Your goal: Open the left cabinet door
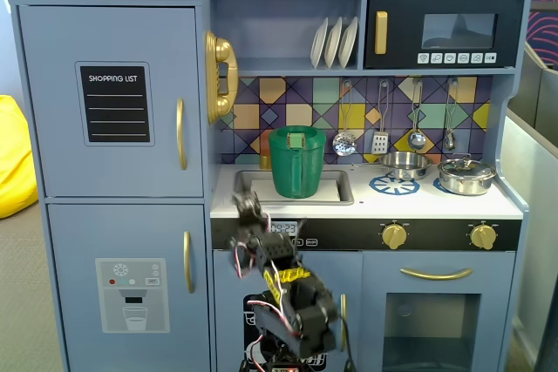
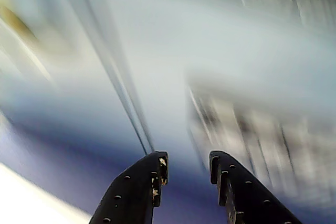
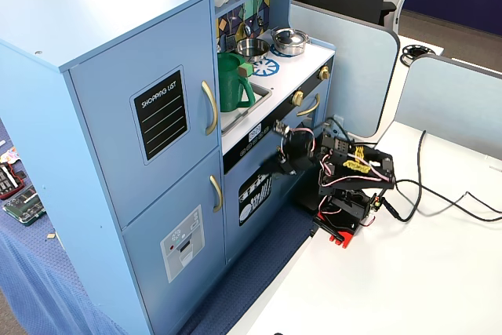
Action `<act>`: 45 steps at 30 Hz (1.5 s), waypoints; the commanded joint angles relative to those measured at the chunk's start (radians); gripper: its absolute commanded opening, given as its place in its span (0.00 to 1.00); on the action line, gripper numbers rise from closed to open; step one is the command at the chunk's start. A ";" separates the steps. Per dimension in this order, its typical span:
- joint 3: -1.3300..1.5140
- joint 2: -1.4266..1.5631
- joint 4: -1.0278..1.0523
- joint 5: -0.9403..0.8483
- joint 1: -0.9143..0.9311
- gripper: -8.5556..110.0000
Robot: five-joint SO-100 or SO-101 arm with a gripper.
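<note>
— Two black fingers (image 2: pixel 135 192) are showing at the bottom of the wrist view. Are they holding anything?

— No. They are sitting apart with a gap between them, and nothing is in the gap. The rest of that view is all blurry, so I cannot tell what is in front of them.

— Where is the left cabinet door (image 1: pixel 112 100)?

— It is sitting at the top left of the toy kitchen in a fixed view, and it is closed flat. It is wearing a black "SHOPPING LIST" board (image 1: pixel 114 103) and a tall gold handle (image 1: pixel 181 134) on its right edge. In the other fixed view the door (image 3: pixel 149 119) is facing us at a slant.

— And the gripper (image 1: pixel 247 206)?

— It is pointing down at a slant in front of the counter, just below the sink, well apart from that handle. The arm (image 3: pixel 345 182) is standing on the white surface (image 3: pixel 408 272) beside the kitchen.

— What is in the sink?

— One green jug (image 1: pixel 296 161) is standing in it.
</note>
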 commanded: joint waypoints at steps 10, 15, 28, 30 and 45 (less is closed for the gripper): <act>-0.554 -0.393 -0.541 -0.112 -0.204 0.15; -0.630 -0.471 -0.618 -0.095 -0.196 0.23; -0.798 -0.663 -0.723 -0.167 -0.219 0.21; -0.799 -0.675 -0.733 -0.189 -0.241 0.21; -0.623 -0.499 -0.696 -0.425 -0.511 0.18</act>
